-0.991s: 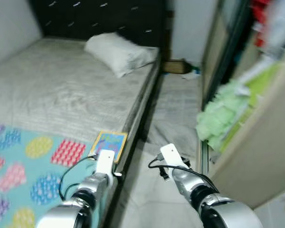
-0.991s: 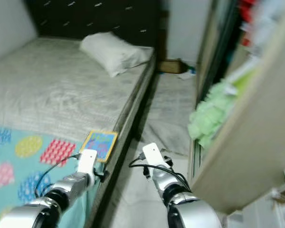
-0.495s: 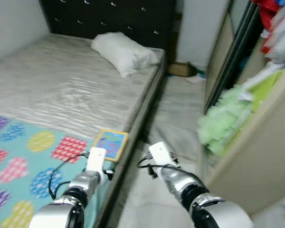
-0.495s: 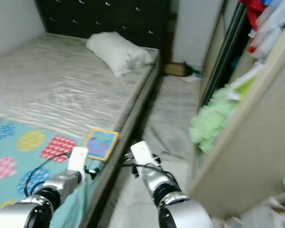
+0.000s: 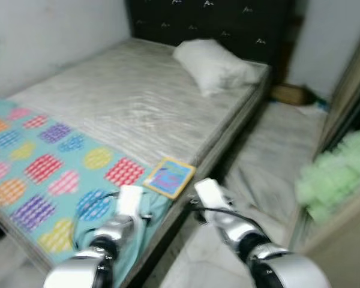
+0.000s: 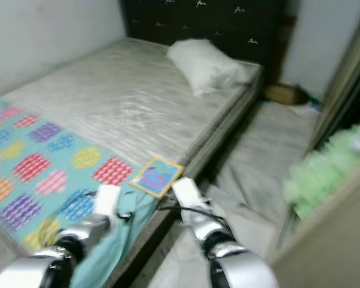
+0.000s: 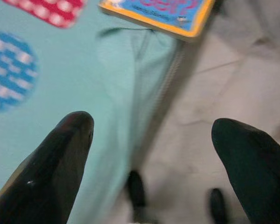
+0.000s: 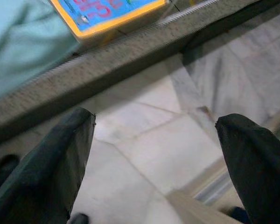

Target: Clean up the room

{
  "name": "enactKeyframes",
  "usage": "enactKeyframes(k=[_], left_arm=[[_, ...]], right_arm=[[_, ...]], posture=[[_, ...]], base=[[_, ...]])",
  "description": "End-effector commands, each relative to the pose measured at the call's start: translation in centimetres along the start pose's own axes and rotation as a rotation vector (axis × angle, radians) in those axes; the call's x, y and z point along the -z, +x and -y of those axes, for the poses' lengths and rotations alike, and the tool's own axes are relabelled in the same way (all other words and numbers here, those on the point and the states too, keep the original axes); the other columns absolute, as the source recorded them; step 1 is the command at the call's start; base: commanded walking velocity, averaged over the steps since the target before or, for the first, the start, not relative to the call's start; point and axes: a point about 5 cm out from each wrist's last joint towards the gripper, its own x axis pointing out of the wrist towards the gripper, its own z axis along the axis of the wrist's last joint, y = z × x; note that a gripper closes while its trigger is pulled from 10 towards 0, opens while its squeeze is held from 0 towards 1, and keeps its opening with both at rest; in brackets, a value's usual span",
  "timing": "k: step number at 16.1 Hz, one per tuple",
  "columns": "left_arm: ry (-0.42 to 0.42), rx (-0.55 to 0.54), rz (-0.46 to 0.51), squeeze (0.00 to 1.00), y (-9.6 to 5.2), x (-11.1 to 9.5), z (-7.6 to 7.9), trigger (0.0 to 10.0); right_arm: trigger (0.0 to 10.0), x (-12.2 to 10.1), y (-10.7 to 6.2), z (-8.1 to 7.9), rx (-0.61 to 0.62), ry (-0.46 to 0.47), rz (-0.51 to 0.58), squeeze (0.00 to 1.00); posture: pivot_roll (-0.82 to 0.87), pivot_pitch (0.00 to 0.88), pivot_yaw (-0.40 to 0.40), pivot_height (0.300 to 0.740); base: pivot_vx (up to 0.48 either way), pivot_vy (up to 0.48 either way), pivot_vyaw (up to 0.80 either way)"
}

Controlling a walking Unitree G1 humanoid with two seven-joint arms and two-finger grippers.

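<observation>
Yellow-bordered book (image 5: 170, 177) is lying at the bed's (image 5: 138, 102) edge while both the left gripper (image 7: 154, 163) and right gripper (image 8: 154, 163) are hanging wide open, holding nothing.

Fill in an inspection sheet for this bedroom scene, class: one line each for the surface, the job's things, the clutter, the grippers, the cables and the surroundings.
Surface: bed with a bare grey mattress; a turquoise blanket with coloured patches covers its near end.
Job's things: a yellow-edged blue book lies at the mattress edge, beside the blanket; a white pillow lies near the headboard.
Clutter: a green cloth bundle by the wardrobe.
Grippers: left gripper open over the blanket's edge; right gripper open over the floor tiles.
Cables: black cable looped at the right wrist.
Surroundings: dark headboard, pale wall.
</observation>
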Motion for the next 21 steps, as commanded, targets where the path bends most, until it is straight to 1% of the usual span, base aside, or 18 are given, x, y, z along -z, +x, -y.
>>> enactKeyframes(k=[1, 14, 15, 17, 20, 21], left_arm=[[0.005, -0.036, -0.003, 0.0, -0.19, 0.02, -1.41, 10.0], [0.005, -0.037, 0.001, 0.0, -0.18, -0.02, -1.39, 10.0], [0.002, -0.038, 0.002, 0.0, -0.18, -0.03, -1.41, 10.0], [-0.005, -0.038, 0.008, 0.0, -0.18, -0.12, -1.41, 10.0], [-0.008, -0.035, 0.011, 0.0, -0.18, -0.19, -1.38, 10.0], [-0.016, -0.031, 0.02, 0.0, -0.18, -0.34, -1.36, 10.0]], right_arm=[[10.0, -1.12, -0.1, -1.24, -0.034, -0.005, 0.03, 0.0], [10.0, -1.21, -0.12, -1.39, -0.047, -0.004, 0.037, 0.0], [10.0, -1.24, -0.12, -1.41, -0.05, 0.01, 0.042, 0.0], [10.0, -1.34, -0.12, -1.41, -0.052, 0.001, 0.045, 0.0], [10.0, -1.47, -0.13, -1.5, -0.055, -0.018, 0.052, 0.0], [10.0, -1.45, -0.13, -1.45, -0.053, 0.008, 0.05, 0.0]], posture=[[-0.11, 0.0, -0.009, 0.74], [-0.11, 0.0, -0.011, 0.74], [-0.11, 0.0, -0.011, 0.74], [-0.12, 0.0, -0.011, 0.74], [-0.12, 0.0, -0.011, 0.74], [-0.12, 0.0, -0.012, 0.74]], base=[[0.0, 0.0, 0.8], [0.0, 0.0, 0.8], [0.0, 0.0, 0.0], [0.0, 0.0, 0.0], [0.0, 0.0, 0.8], [0.0, 0.0, 0.51]])
